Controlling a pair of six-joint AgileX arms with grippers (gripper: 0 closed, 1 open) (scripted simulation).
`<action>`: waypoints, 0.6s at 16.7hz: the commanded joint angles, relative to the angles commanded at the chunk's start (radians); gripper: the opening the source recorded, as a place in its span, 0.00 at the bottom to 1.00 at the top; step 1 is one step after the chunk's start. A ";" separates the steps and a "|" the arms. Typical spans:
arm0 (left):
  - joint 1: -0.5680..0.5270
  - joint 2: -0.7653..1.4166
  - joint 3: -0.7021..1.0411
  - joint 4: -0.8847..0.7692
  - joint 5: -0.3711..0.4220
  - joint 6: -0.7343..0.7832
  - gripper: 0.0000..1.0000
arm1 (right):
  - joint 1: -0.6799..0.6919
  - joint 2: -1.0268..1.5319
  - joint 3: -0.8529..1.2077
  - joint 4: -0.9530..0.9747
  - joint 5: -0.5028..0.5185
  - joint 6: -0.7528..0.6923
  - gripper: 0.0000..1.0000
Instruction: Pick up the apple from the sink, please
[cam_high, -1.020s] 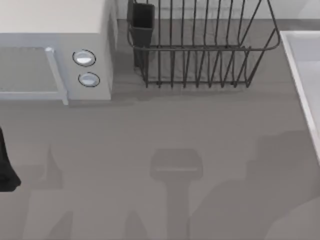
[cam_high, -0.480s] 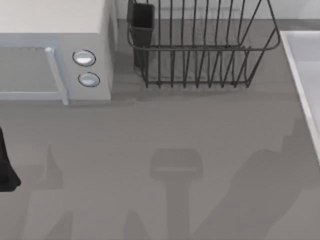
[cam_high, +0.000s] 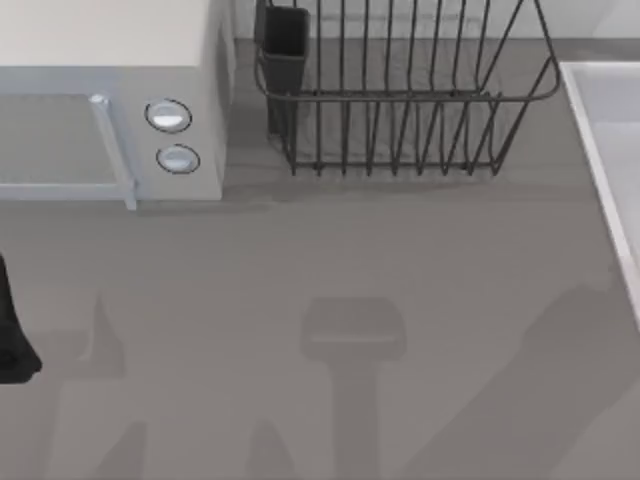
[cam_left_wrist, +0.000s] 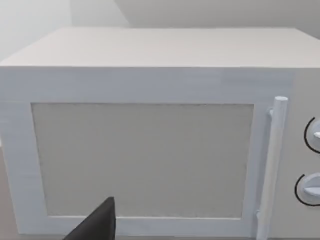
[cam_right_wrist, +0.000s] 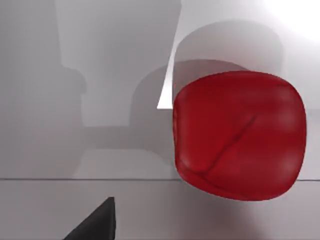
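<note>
one apple (cam_right_wrist: 239, 135) is seen in the sink (cam_high: 612, 150) at the table's 3 o'clock edge; pincer states cannot be told.

one apple (cam_right_wrist: 239, 135), one microwave (cam_high: 110, 100) (two knobs)

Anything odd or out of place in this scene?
Only the apple: it lies in the sink by a basin wall, not a usual spot for fruit. The microwave door is shut and the dish rack stands upright. Nothing spilled or broken.
</note>
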 joint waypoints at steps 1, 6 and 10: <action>0.000 0.000 0.000 0.000 0.000 0.000 1.00 | 0.000 0.035 -0.018 0.058 0.000 0.000 1.00; 0.000 0.000 0.000 0.000 0.000 0.000 1.00 | -0.002 0.194 -0.107 0.317 0.001 0.003 1.00; 0.000 0.000 0.000 0.000 0.000 0.000 1.00 | -0.002 0.228 -0.126 0.359 0.002 0.004 1.00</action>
